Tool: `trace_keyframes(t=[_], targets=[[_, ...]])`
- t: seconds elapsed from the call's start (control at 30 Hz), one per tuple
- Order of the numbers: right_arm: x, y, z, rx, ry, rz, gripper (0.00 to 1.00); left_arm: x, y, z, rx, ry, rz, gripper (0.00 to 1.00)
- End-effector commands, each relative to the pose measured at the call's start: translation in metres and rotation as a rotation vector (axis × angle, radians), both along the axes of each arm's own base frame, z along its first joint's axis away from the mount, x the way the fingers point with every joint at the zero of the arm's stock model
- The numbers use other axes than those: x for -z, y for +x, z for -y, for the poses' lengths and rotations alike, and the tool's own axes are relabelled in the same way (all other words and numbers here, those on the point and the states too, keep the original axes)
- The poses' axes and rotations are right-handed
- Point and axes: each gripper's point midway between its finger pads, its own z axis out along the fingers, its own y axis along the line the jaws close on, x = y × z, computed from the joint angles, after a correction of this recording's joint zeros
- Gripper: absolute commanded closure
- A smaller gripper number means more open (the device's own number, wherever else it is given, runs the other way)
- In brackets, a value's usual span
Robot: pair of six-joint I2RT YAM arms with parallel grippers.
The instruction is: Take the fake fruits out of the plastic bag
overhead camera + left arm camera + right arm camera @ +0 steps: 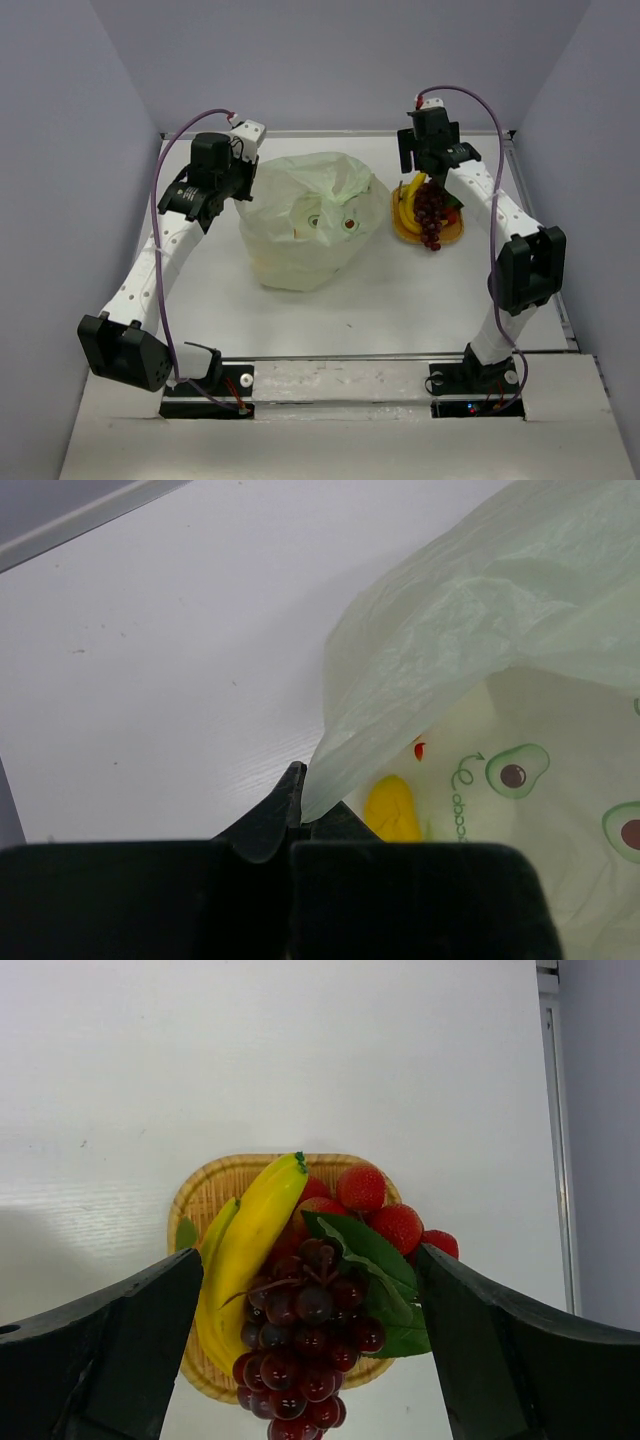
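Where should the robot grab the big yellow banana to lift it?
Probably its bare half, near the green tip, coming straight down from above. That end of the banana lies uncovered on the woven tray, while the grapes drape over its lower end. Pinch across its width.

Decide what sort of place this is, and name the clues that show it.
Probably a robot test bench: a left arm and a right arm bolted at the near edge of a white table, plain grey walls boxing it in, and props of a plastic bag and toy fruit.
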Motion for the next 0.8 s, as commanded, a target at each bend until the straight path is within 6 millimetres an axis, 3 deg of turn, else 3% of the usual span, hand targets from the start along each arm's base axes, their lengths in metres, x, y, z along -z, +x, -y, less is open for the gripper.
trace_keyframes(t=[0.0, 0.1, 0.27, 0.37, 0.5, 0.57, 0.63, 0.67, 0.77], targets=[[-0.046, -0.006, -0.005, -0.034, 0.038, 0.079, 0.07, -0.017, -0.006, 0.001, 0.014, -0.024, 0.042, 1.00], [-0.060, -0.010, -0.016, -0.070, 0.045, 0.103, 0.07, -0.021, -0.007, 0.003, 0.023, -0.034, 0.044, 1.00], [-0.117, -0.024, -0.045, -0.149, 0.094, 0.223, 0.07, -0.023, -0.011, 0.010, 0.063, -0.049, 0.036, 1.00], [-0.140, -0.036, -0.067, -0.202, 0.119, 0.271, 0.08, -0.024, -0.009, 0.007, 0.054, -0.034, 0.040, 1.00], [-0.171, -0.077, -0.158, -0.513, 0.231, 0.326, 0.09, -0.037, -0.006, 0.004, 0.042, -0.026, 0.071, 1.00], [-0.185, -0.107, -0.215, -0.758, 0.387, 0.350, 0.10, -0.040, -0.008, 0.005, 0.049, -0.020, 0.075, 1.00], [-0.201, -0.136, -0.246, -0.878, 0.550, 0.368, 0.22, -0.040, -0.013, 0.004, 0.059, -0.007, 0.072, 1.00], [-0.201, -0.146, -0.260, -0.926, 0.602, 0.371, 0.34, -0.038, -0.017, 0.003, 0.069, 0.007, 0.072, 1.00], [-0.185, -0.162, -0.285, -0.970, 0.610, 0.333, 0.50, -0.034, -0.026, 0.004, 0.090, 0.014, 0.068, 1.00]])
